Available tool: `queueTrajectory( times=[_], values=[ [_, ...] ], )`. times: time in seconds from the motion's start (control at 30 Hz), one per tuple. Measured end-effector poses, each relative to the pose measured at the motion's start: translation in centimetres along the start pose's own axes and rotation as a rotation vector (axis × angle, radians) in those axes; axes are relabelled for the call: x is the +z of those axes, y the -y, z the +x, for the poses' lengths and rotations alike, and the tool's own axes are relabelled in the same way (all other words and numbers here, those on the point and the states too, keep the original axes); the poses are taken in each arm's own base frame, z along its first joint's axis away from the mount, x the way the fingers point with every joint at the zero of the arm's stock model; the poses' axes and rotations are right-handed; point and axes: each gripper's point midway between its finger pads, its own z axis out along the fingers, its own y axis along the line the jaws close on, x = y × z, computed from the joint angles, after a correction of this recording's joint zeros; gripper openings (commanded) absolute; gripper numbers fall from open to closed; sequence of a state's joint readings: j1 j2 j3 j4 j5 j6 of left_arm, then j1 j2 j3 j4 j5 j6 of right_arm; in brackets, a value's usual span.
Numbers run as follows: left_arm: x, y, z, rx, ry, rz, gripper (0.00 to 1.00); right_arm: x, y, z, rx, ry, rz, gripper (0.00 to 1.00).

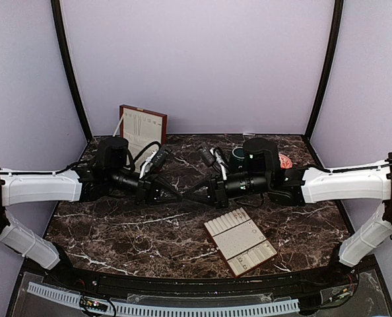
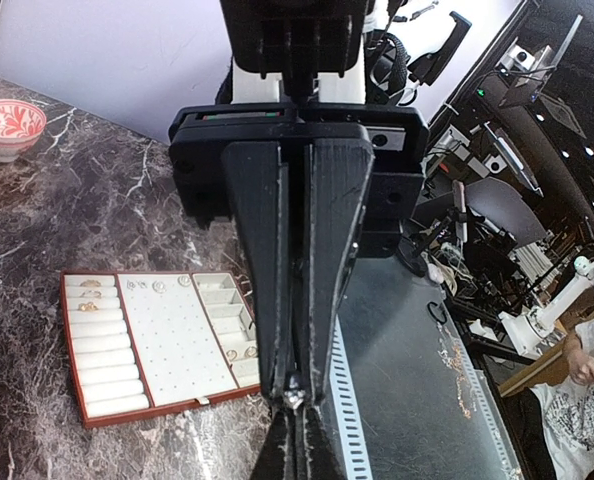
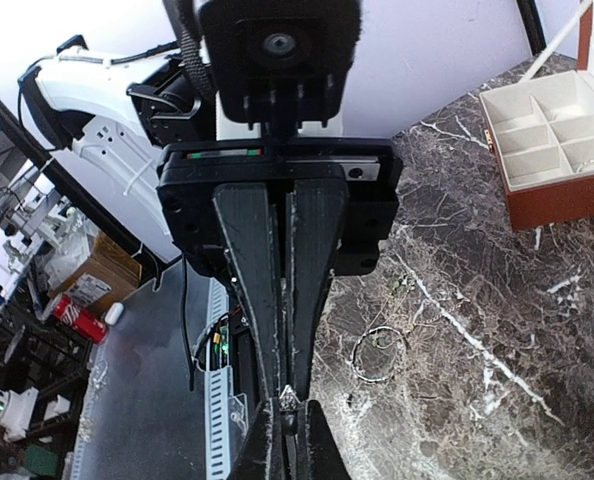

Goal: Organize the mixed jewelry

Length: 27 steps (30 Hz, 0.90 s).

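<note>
Handling of the mixed jewelry is governed by its small size. The pieces are judged to be very light, rigid, smooth and easily flicked away or dropped.

Claw state. The left claw (image 2: 295,392) is pressed together, and a tiny silvery piece (image 2: 295,399) is pinched at its very tips. The right claw (image 3: 287,402) is likewise pressed together, tip to tip against the left one, and the same silvery piece is seen at its tips. Which claw bears the load cannot be told. Both are held in the air over the middle of the surface (image 1: 136,231).

Location of other pieces. Gold rings (image 2: 87,293) are seated on the rolls of the padded tray (image 2: 172,350), and studs (image 2: 142,287) lie in the section beside them. A thin loop (image 3: 377,352) lies flat on the surface, well apart from the wooden box (image 3: 557,200). Whether it is a bangle or a chain cannot be told.

Recommended hold. A stud-sized piece should be taken across its firmest part, at the extreme fingertip ends only. Before either claw is released, the grip of the other should be confirmed, since a loose piece would probably bounce and be lost against the veined pattern. The thin loop should be taken across its wire at one point, with one finger inside and one outside. If it is a chain, it is expected to hang limp.
</note>
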<state>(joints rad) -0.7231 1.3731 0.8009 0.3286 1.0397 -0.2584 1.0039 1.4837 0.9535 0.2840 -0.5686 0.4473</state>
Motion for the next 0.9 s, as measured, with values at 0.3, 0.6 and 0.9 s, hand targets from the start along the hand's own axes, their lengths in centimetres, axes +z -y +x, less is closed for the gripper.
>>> queueTrajectory(
  times=[0.3, 0.6, 0.9],
  values=[
    [0.0, -0.2, 0.0, -0.008, 0.002, -0.007, 0.35, -0.2, 0.3, -0.1, -0.022, 0.004, 0.027, 0.0],
    [-0.1, -2.1, 0.2, -0.015, 0.006, -0.126, 0.67, -3.0, 1.8, 0.2, -0.067, 0.023, 0.21, 0.0],
    [-2.2, -4.2, -1.2, 0.004, 0.062, -0.312, 0.68, -6.3, 5.6, 5.7, -0.015, -0.069, 0.423, 0.0]
  ],
)
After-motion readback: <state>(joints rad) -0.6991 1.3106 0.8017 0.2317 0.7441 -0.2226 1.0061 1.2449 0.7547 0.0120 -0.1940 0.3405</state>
